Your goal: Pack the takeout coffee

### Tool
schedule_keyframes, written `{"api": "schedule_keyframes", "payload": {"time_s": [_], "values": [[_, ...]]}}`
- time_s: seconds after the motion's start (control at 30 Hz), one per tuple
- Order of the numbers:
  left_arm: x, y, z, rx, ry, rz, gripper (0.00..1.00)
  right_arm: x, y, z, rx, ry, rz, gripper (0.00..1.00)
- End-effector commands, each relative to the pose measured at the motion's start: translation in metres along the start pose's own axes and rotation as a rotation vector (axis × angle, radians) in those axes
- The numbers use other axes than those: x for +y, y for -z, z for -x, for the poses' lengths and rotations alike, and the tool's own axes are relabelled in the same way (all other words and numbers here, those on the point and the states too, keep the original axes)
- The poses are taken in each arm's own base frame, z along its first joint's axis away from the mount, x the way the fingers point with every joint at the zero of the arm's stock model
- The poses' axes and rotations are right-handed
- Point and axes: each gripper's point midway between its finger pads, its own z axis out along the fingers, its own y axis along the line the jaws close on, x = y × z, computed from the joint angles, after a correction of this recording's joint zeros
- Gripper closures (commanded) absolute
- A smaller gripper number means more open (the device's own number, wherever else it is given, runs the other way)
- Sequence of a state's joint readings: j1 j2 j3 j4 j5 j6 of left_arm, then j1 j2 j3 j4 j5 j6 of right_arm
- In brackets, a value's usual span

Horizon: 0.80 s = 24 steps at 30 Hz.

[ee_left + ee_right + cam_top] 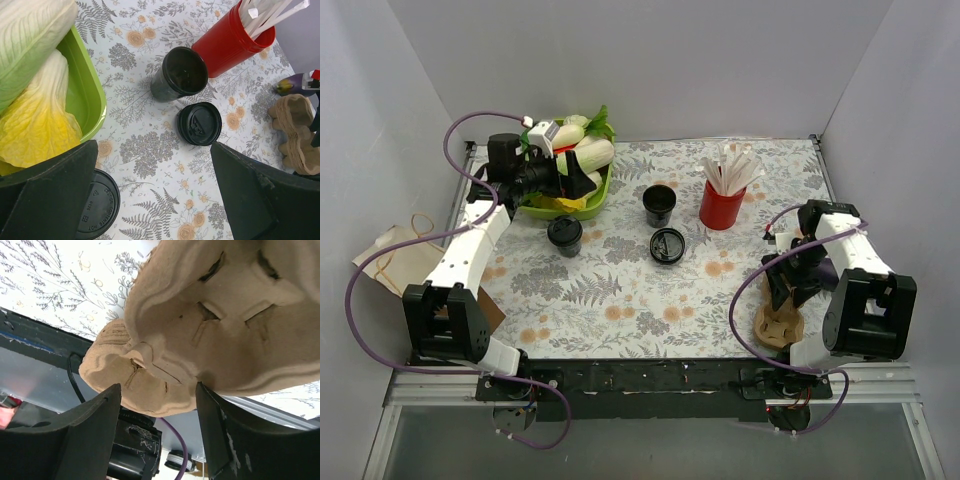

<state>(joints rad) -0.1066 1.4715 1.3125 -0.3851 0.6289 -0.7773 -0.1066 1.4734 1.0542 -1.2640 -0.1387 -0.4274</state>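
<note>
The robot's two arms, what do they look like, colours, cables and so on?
Both the left arm and right arm have white links with black joint housings. A purple cable loops along each. The left tool and right tool each have two broad matte black fingers; the right's show pale scuffs.

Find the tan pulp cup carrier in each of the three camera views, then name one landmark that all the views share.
Top external: the pulp cup carrier lies at the table's near right corner, partly under the right arm.
Left wrist: at the right edge, below the red cup.
Right wrist: seen close up, filling the upper right.
Shared landmark: the floral table cover.
</note>
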Motion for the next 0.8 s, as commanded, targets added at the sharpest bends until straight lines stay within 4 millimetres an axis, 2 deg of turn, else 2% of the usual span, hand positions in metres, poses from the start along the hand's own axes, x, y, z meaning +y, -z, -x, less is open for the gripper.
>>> {"api": "schedule_keyframes", "payload": {"time_s": [0.0,0.23,0.43,0.47,0.57,0.77], "values": [[-0.009,0.004,0.003,-0.027,-0.016,-0.021,0.02,0.008,-0.005,-0.006,0.014,0.005,0.044,0.33],[-0.010,0.005,0.001,-0.035,-0.003,-0.020,0.02,-0.001,-0.011,0.003,0.044,-0.030,0.029,0.39],[-0.010,0.009,-0.003,-0.034,-0.004,-0.015,0.02,-0.013,-0.008,0.021,0.040,-0.047,-0.005,0.42],[-0.010,0.009,-0.005,-0.031,-0.002,-0.014,0.02,-0.015,-0.007,0.024,0.036,-0.043,-0.011,0.45],[-0.010,0.009,-0.006,-0.032,-0.003,-0.016,0.02,-0.019,0.002,0.038,0.006,0.002,-0.027,0.55],[-0.011,0.006,-0.005,-0.030,-0.002,-0.030,0.02,-0.018,0.015,0.060,-0.042,0.166,-0.102,0.61]]}}
